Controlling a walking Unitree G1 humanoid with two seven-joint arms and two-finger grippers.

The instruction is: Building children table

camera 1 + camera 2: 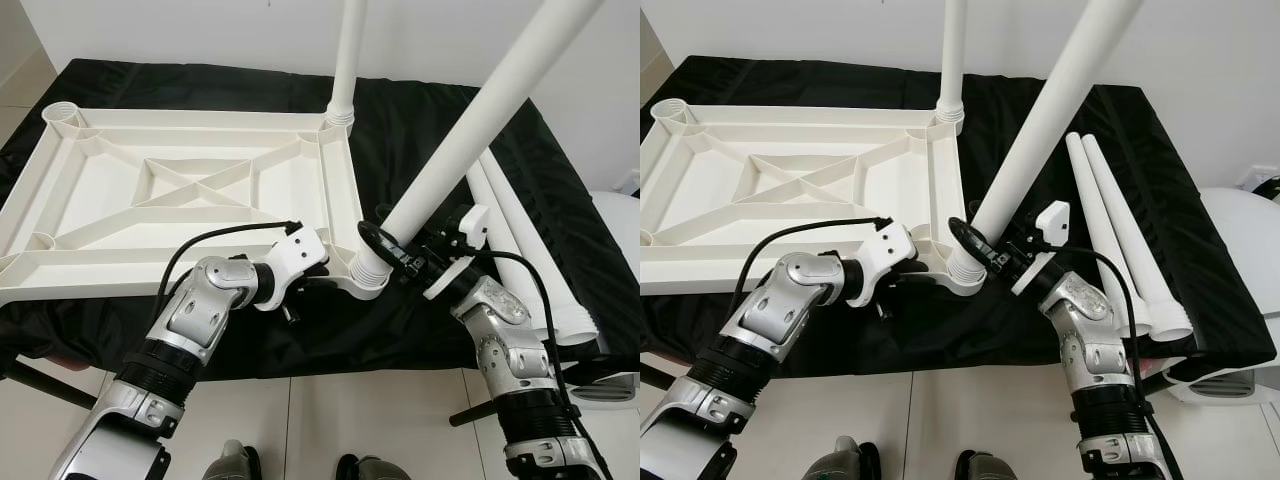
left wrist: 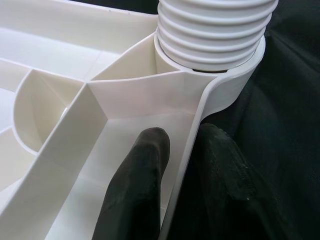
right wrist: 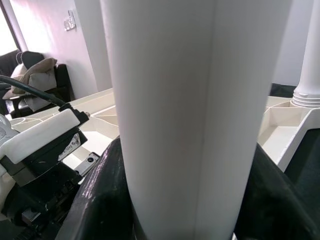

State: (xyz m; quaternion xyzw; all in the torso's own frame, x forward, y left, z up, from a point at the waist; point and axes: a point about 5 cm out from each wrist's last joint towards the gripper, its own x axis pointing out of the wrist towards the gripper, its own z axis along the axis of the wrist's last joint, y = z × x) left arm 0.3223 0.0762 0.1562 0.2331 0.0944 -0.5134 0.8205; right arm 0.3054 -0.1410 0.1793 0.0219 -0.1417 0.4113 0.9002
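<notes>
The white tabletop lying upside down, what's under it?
A black cloth lies under the tabletop, spreading past its edges. Whatever surface carries the cloth is covered, so it cannot be seen.

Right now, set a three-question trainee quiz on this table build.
1. True or false: a table leg already stands in the far right corner of the upturned tabletop.
2. What is the right claw shut on? A) a spare leg on the cloth B) the leg going into the near right corner socket C) the black cloth
3. How many spare legs lie on the black cloth to the robot's right?

Key: 1 true. 2 B. 3 two. The left claw pinches the tabletop's rim beside that socket.
</notes>
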